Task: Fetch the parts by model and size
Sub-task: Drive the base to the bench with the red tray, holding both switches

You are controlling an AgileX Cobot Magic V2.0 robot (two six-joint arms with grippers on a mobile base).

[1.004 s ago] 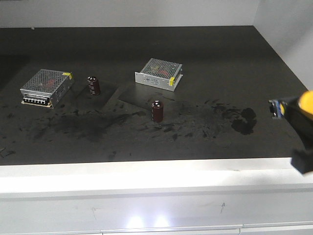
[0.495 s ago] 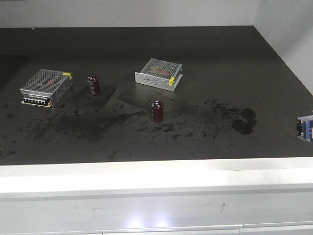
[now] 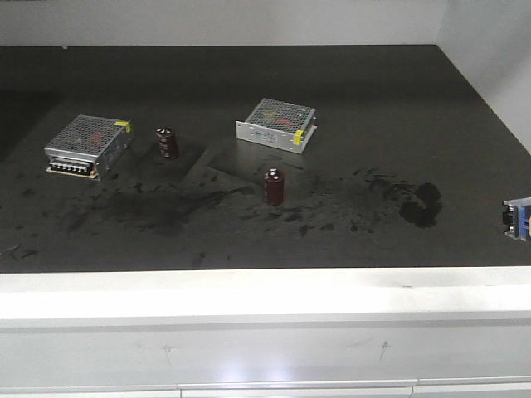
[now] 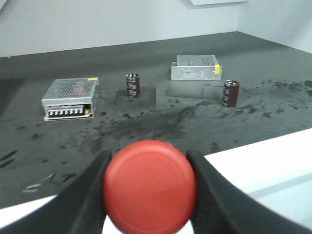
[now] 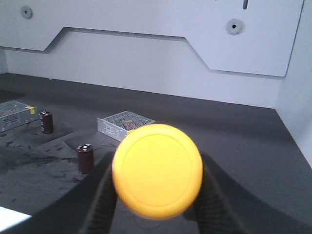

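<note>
Both buttons are in my pincers right now. The left pincer is pinching the red button. It has a round, smooth, matte mushroom cap that faces straight at the wrist camera, with a dark finger snug against each side. The cap is so wide that it hides whatever body sits under it, so I can't tell you about the base. It hangs over the white front edge of the bench.

Same deal on the other side. The right pincer is clamped on the yellow button, which has a bright round cap with a faint ring near its rim. It's up off the dark bench top and blocks my view of the fingertips.

Out on the bench sit two silver mesh boxes with yellow tags, the left box and the right box. A brown cylinder stands upright just beside the left box. A second cylinder stands alone, nearer the front than the right box. Black smudges are smeared across the bench between and in front of them.
</note>
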